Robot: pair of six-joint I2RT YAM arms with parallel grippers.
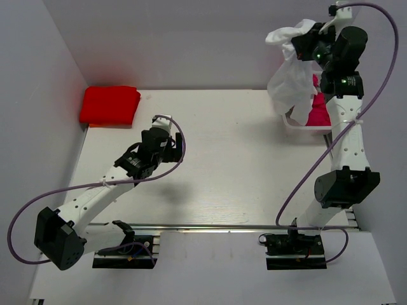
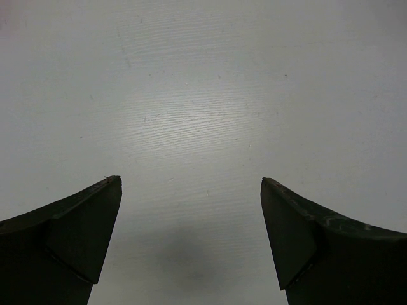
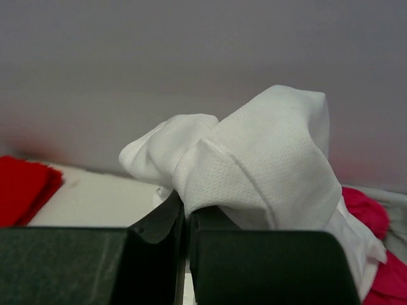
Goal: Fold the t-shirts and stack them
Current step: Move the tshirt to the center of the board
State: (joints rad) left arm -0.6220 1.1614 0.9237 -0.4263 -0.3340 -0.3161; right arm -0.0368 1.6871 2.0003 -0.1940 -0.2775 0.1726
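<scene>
Basket (image 1: 304, 128), far right corner of the table (image 1: 241, 165): holds magenta shirts (image 1: 318, 111). White shirt (image 1: 287, 79), bunched and wrinkled, hangs over the basket from the raised right gripper (image 3: 186, 213), whose jaws are clamped tight on a fold of it. Red shirt (image 1: 109, 105), folded flat, lies at the far left corner. Left gripper (image 2: 191, 184), jaws spread wide, holds nothing, above the tabletop.
</scene>
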